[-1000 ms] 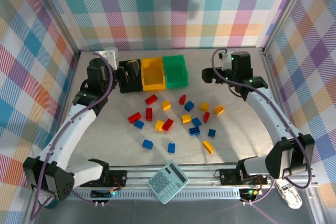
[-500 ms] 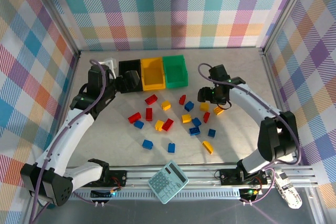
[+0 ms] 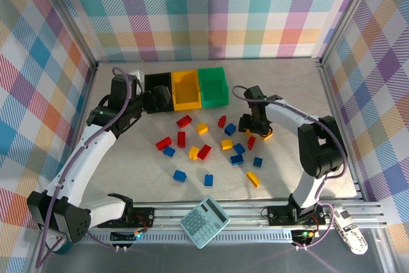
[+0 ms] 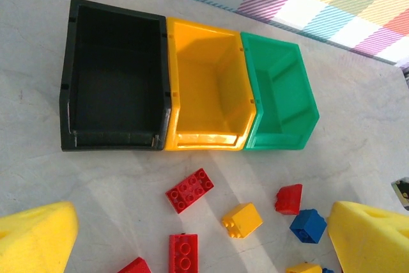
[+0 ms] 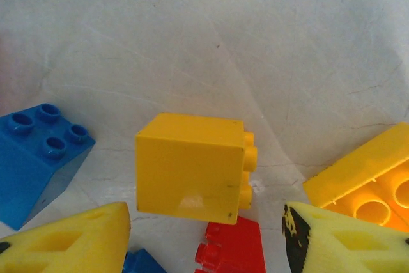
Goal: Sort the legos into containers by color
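Observation:
Red, blue and yellow legos lie scattered mid-table, among them a red brick [image 3: 184, 121] and a blue brick [image 3: 179, 176]. My right gripper [image 3: 250, 127] is down among them. Its jaws are open, with a yellow cube lego [image 5: 188, 164] lying between and just ahead of the right gripper [image 5: 204, 222], a small gap on each side. A blue brick [image 5: 38, 158], a red brick [image 5: 230, 250] and a yellow brick [image 5: 364, 180] lie close by. My left gripper [image 4: 201, 222] hovers open in front of the black bin [image 4: 112, 75], yellow bin [image 4: 208, 87] and green bin [image 4: 278, 94], all empty.
The three bins stand in a row at the back: black [image 3: 156, 82], yellow [image 3: 186, 89], green [image 3: 213, 85]. A teal calculator [image 3: 204, 222] rests on the front rail. Plaid walls close in the table on three sides.
My right arm has swung from the back right down into the legos, and its jaws have narrowed around the yellow cube. The left gripper has shifted slightly by the black bin and stays wide open.

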Tool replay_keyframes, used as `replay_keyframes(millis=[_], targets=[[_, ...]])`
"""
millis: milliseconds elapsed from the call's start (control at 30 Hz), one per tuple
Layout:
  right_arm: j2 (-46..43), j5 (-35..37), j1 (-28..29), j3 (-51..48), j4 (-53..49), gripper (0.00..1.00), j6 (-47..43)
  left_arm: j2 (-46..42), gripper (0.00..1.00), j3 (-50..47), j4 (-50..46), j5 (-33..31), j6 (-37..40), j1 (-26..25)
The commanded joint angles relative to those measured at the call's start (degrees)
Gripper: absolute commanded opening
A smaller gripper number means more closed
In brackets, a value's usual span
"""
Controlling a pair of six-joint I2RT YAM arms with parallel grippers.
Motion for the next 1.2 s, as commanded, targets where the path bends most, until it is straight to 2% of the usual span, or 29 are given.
replay_keyframes(millis=[0, 500, 733, 900, 1167], targets=[[1.39, 0.24, 0.81, 2.60, 0.05, 0.63, 0.85, 0.50, 1.00, 2.28, -2.66, -0.83, 1.46, -1.10], [5.54, 1.75, 1.08, 5.30, -1.19, 0.56, 0.00, -0.95, 1.00, 1.26, -2.01, -1.47, 4.06, -3.00], [7.42, 2.43, 1.08, 7.66, -2.57, 0.48, -1.75, -2.70, 1.00, 0.54, -1.64, -2.24, 4.98, -3.27], [6.87, 2.61, 1.00, 9.23, -3.40, 0.41, -3.36, -3.91, 1.00, -0.26, -1.01, -2.60, 5.19, -3.44], [4.63, 1.38, 1.08, 16.57, -4.96, 0.39, -6.39, -6.12, 1.00, -2.22, 1.45, -1.31, 5.29, -3.97]])
